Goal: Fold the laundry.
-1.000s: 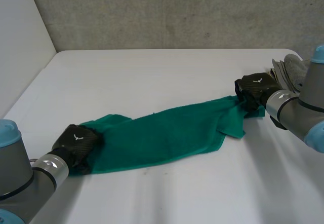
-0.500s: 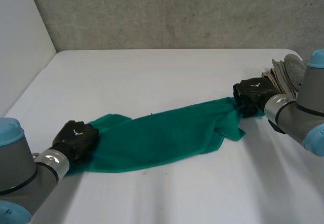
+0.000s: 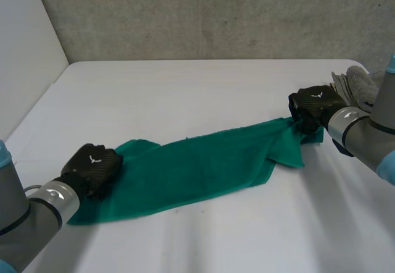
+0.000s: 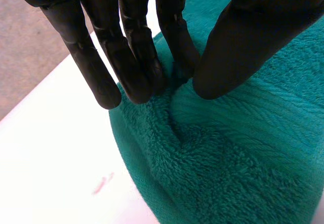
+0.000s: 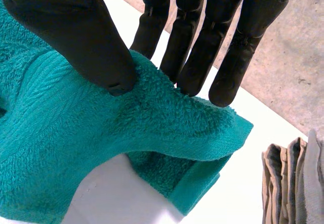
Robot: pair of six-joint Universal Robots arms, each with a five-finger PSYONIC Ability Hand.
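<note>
A green towel (image 3: 197,168) lies stretched in a long band across the white table (image 3: 203,94). My left hand (image 3: 92,169) is at the towel's left end; in the left wrist view the towel (image 4: 243,148) is pinched between the thumb and fingers (image 4: 131,57) of that hand (image 4: 248,41). My right hand (image 3: 313,107) holds the towel's right end a little above the table. In the right wrist view the towel's edge (image 5: 152,117) sits clamped between the thumb and fingers (image 5: 202,46) of the hand (image 5: 71,36), with a corner hanging below.
A stack of folded grey cloths (image 3: 353,88) sits at the table's right edge, just behind my right hand; the stack (image 5: 296,178) also shows beside the towel corner. A wall runs behind the table, and the table's left edge meets a light wall.
My left hand has closed on the towel's left end and pulled it slightly left. The right hand has stayed about where it was, holding its end of the towel.
</note>
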